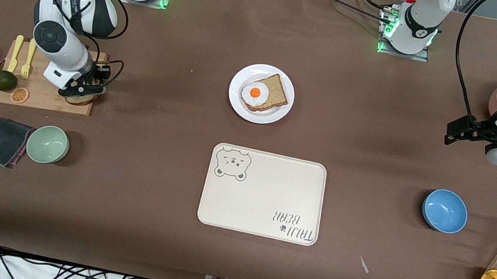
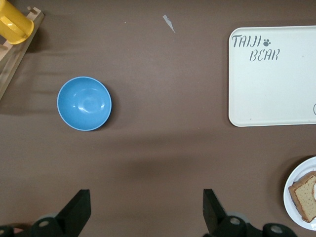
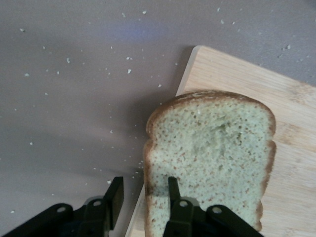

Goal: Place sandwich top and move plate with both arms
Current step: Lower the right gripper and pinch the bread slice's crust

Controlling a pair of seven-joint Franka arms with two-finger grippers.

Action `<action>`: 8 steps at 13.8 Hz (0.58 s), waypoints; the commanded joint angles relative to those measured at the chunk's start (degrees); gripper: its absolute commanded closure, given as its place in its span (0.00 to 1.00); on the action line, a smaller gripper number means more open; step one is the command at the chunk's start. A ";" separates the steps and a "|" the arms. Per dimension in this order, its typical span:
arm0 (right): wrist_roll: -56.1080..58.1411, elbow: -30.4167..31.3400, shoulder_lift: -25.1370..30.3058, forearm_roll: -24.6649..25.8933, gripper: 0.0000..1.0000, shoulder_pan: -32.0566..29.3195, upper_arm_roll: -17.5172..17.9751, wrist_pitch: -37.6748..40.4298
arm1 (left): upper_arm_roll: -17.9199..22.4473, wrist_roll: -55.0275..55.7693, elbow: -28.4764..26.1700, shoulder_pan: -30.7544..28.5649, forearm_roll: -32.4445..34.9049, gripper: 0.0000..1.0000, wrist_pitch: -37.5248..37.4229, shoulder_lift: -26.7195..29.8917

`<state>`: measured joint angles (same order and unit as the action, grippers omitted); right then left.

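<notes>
Cream tray (image 1: 263, 194) w/ bear drawing lies nearest the front camera, bare; taken as landmark for what follows.

Progress: early, by my reading; no step done yet. Plate (image 1: 261, 94) sits just farther from the camera than the tray, near table centre; carries a bread slice w/ fried egg (image 1: 254, 94) on it, no top on. Plate not yet moved onto anything; both placing and two-arm move remain.

Sandwich top (image 3: 210, 158): lies at the corner of the wooden cutting board (image 1: 44, 88), well apart from the tray toward the right arm's end of the table; flat on the board, one edge overhanging the board edge. Looks: plain wholemeal, pale-brown porous crumb, darker crust all round, rounded top, squarish body; crumbs scattered on the brown table beside it.

Right gripper (image 3: 143, 195): down at the slice's overhanging edge; fingers partly closed, one finger over the bread, the other off its edge over the table; bracketing the crust edge, but firm grip or not, cannot tell; slice not lifted.

Left gripper (image 2: 145, 210): jaws wide apart, holding nothing; hangs over bare table toward the left arm's end from the tray, blue bowl (image 2: 84, 103) in its view; arm waits.

Left to do: secure + lift top, carry to plate, set on egg slice, then both arms shift plate.
</notes>
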<state>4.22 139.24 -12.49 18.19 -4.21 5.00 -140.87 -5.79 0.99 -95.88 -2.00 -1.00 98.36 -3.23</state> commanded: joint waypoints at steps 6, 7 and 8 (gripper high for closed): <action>-1.76 1.21 -0.69 4.57 0.73 0.08 0.10 -2.56 | -0.36 -0.29 1.05 -0.20 1.09 0.00 -1.42 0.07; -1.76 1.21 -1.04 4.58 0.73 0.08 0.01 -2.91 | -0.36 -0.29 1.05 -0.20 1.09 0.00 -1.42 0.15; -1.84 1.21 -1.13 4.58 0.73 0.08 0.01 -3.01 | -0.36 -0.29 1.05 -0.20 1.09 0.00 -1.42 0.15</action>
<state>4.04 139.48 -12.86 21.37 -4.21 4.98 -141.84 -5.85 0.99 -95.88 -2.00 -1.00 98.16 -3.23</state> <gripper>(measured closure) 0.727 0.000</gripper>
